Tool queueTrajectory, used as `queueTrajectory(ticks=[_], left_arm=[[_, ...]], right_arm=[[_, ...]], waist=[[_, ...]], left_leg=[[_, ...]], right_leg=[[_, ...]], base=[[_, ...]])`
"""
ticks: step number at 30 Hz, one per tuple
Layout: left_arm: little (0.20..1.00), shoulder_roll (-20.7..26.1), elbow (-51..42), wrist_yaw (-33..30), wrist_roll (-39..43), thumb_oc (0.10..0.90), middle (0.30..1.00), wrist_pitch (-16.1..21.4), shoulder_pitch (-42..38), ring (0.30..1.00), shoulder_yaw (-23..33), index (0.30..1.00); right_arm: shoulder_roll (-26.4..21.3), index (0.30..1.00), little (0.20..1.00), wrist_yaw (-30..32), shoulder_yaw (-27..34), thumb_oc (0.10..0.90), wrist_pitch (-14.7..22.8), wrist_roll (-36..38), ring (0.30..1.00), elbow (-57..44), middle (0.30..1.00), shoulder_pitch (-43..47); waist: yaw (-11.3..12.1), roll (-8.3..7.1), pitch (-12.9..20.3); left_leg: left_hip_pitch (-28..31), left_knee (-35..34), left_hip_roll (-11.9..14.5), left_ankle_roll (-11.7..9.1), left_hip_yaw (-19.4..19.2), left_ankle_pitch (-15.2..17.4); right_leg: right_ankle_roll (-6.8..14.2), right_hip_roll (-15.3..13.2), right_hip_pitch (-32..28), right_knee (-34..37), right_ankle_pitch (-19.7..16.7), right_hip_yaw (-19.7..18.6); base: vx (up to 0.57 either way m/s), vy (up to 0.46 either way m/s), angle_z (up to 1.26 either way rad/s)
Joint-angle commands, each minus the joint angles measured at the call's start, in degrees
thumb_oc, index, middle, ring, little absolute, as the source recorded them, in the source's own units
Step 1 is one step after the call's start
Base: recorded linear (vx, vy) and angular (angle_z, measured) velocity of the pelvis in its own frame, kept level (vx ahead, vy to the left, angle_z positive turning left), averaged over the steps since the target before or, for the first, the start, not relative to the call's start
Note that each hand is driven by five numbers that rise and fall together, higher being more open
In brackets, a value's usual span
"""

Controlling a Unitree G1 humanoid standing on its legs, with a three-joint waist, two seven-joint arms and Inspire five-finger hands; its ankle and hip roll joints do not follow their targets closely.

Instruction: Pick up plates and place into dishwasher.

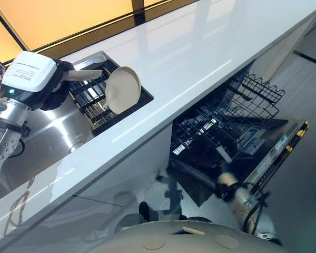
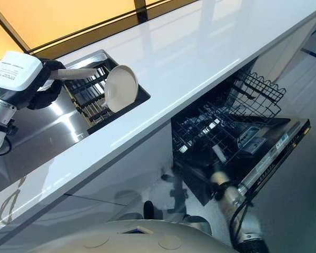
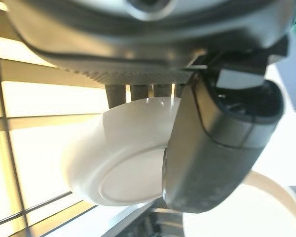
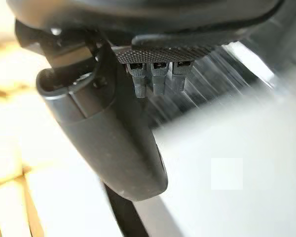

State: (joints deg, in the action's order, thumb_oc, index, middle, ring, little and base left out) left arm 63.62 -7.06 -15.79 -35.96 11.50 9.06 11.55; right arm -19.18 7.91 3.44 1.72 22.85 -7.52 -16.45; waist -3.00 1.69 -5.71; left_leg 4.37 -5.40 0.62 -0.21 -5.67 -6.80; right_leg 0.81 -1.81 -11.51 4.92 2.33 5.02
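My left hand (image 1: pixel 57 88) hovers over the sink, shut on a white plate (image 3: pixel 118 168) pinched between thumb (image 3: pixel 212 148) and fingers. In the left eye view that plate (image 1: pixel 82 75) shows edge-on, reaching towards the black dish rack (image 1: pixel 95 108). A second cream plate (image 1: pixel 122 89) stands upright on its edge in the rack, just right of the held one. The dishwasher (image 1: pixel 274 153) stands open below the counter at the right with its wire racks (image 1: pixel 210 132) pulled out. My right hand (image 4: pixel 113 138) hangs low beside the dishwasher door, fingers relaxed, holding nothing.
A long glossy white counter (image 1: pixel 200 58) runs diagonally across the view. The steel sink (image 1: pixel 47 139) is set into its left part. An upper wire basket (image 1: pixel 258 89) juts out over the dishwasher door. Grey floor lies to the right of the door.
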Motion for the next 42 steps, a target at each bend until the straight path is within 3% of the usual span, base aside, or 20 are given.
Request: queueTrajectory(ticks=[1,2,4,6,10,13,16,19,27,33,35,41,42], left_arm=[[0.200,0.24,-0.62,-7.62,1.76,0.100,0.300,0.14,-6.01,0.300,10.54,0.300],[0.200,-0.77,-2.72,-7.27,2.54,0.100,0.300,0.77,-7.14,0.300,9.97,0.300],[0.200,-1.14,-4.01,-6.74,3.30,0.100,0.300,1.26,-8.78,0.300,8.93,0.300],[0.200,-0.89,-4.97,-5.13,5.94,0.100,0.300,1.98,-12.55,0.300,5.96,0.300],[0.200,-1.53,-5.85,-2.55,10.60,0.100,0.300,4.53,-18.84,0.300,0.80,0.300],[0.200,-2.28,-7.79,0.81,13.53,0.100,0.300,5.16,-22.91,0.300,-2.41,0.300],[0.200,-2.84,-9.02,4.58,19.32,0.100,0.300,6.74,-26.76,0.300,-5.40,0.300],[0.200,-5.22,-10.10,7.99,25.33,0.100,0.300,8.24,-30.16,0.300,-8.73,0.300],[0.200,-10.56,-13.29,15.98,30.00,0.100,0.300,8.02,-35.38,0.300,-14.91,0.300],[0.200,-11.58,-14.94,20.13,32.42,0.100,0.300,6.87,-37.72,0.300,-17.56,0.300],[0.200,-11.97,-15.14,21.03,33.36,0.100,0.300,7.06,-38.11,0.300,-18.41,0.300],[0.208,-12.98,-15.58,20.96,33.09,0.108,0.307,7.56,-37.06,0.307,-18.40,0.307],[0.258,-12.91,-15.71,20.20,32.73,0.158,0.349,7.87,-36.74,0.349,-17.96,0.349]], right_arm=[[-4.85,0.900,0.900,12.51,4.80,0.800,15.52,-10.05,0.900,-10.16,0.900,8.76],[-6.61,0.900,0.900,16.73,6.05,0.800,19.06,-16.93,0.900,-12.00,0.900,12.29],[-8.71,0.900,0.900,18.56,6.08,0.800,21.42,-21.21,0.900,-13.19,0.900,14.73],[-12.87,0.900,0.900,18.68,4.86,0.800,22.83,-26.30,0.900,-14.20,0.900,19.14],[-18.16,0.900,0.900,13.24,2.00,0.800,24.57,-28.94,0.900,-14.15,0.900,23.78],[-22.45,0.900,0.900,3.18,-0.52,0.800,21.68,-29.49,0.900,-15.64,0.900,27.21],[-26.69,0.900,0.900,-6.93,-3.09,0.800,16.80,-21.08,0.900,-16.03,0.900,31.63],[-26.60,0.900,0.900,-12.21,-6.55,0.800,15.47,-19.10,0.900,-14.98,0.900,35.77],[-23.64,0.900,0.900,-13.69,-11.61,0.800,14.09,-19.87,0.900,-16.84,0.900,40.98],[-22.57,0.900,0.900,-16.81,-14.10,0.800,10.48,-17.87,0.900,-17.51,0.900,42.83],[-22.16,0.300,0.200,-17.51,-14.86,0.100,9.52,-17.11,0.300,-17.49,0.300,42.74],[-20.89,0.300,0.200,-15.28,-14.98,0.100,9.61,-17.93,0.300,-16.40,0.300,40.84],[-20.83,0.300,0.200,-15.28,-14.60,0.100,9.51,-17.88,0.300,-16.48,0.300,40.47]], waist=[[-1.53,0.95,2.16],[-1.08,1.07,2.09],[-0.63,1.09,1.98],[0.27,0.93,2.10],[1.68,0.23,2.47],[2.23,-0.41,2.98],[2.63,-1.19,3.36],[3.04,-1.71,3.56],[3.34,-1.89,3.68],[3.31,-2.00,3.61],[3.31,-2.03,3.62],[3.37,-2.01,3.70],[3.36,-2.01,3.53]], left_leg=[[4.96,0.40,-2.58,1.67,-1.96,8.95],[4.96,0.40,-2.60,1.70,-1.77,8.99],[4.99,0.40,-2.60,1.74,-1.61,8.99],[4.96,0.40,-2.63,1.61,-1.24,8.96],[4.72,0.40,-2.62,1.25,-0.82,8.80],[4.49,0.40,-2.68,1.07,-0.56,8.64],[4.46,0.40,-2.62,0.73,-0.32,8.48],[4.45,0.40,-2.67,0.57,0.23,8.39],[4.38,0.40,-2.62,0.37,0.73,8.23],[4.22,0.40,-2.67,0.38,0.69,7.78],[4.27,0.40,-2.65,0.36,0.68,7.75],[4.54,0.40,-2.61,0.39,0.73,8.18],[4.35,0.40,-2.60,0.41,0.63,7.68]], right_leg=[[3.96,0.37,3.92,-0.82,-3.11,0.06],[3.88,0.41,3.82,-0.78,-3.12,0.01],[3.82,0.42,3.76,-0.85,-3.08,0.05],[3.80,0.39,3.71,-1.07,-2.94,0.16],[3.87,0.26,3.60,-1.13,-2.80,0.83],[3.88,0.17,3.56,-0.99,-2.80,1.34],[3.73,0.13,3.35,-0.96,-2.77,1.98],[3.53,0.18,3.14,-0.90,-2.74,2.36],[3.36,0.35,2.99,-0.88,-2.88,2.57],[3.25,0.44,3.09,-0.88,-3.23,2.46],[3.23,0.46,3.00,-0.89,-3.23,2.48],[3.25,0.49,2.64,-0.88,-2.78,2.49],[3.16,0.49,2.92,-1.05,-3.16,2.54]], base=[[-0.01,0.033,-0.13],[-0.01,0.026,-0.08],[-0.02,0.018,-0.10],[-0.02,0.002,-0.06],[-0.01,-0.007,0.03],[-0.02,-0.017,0.09],[0.00,-0.021,0.10],[0.02,-0.025,0.06],[0.01,-0.009,0.06],[0.00,0.000,0.00],[0.00,0.000,0.00],[0.01,-0.002,0.00],[0.00,0.000,0.00]])
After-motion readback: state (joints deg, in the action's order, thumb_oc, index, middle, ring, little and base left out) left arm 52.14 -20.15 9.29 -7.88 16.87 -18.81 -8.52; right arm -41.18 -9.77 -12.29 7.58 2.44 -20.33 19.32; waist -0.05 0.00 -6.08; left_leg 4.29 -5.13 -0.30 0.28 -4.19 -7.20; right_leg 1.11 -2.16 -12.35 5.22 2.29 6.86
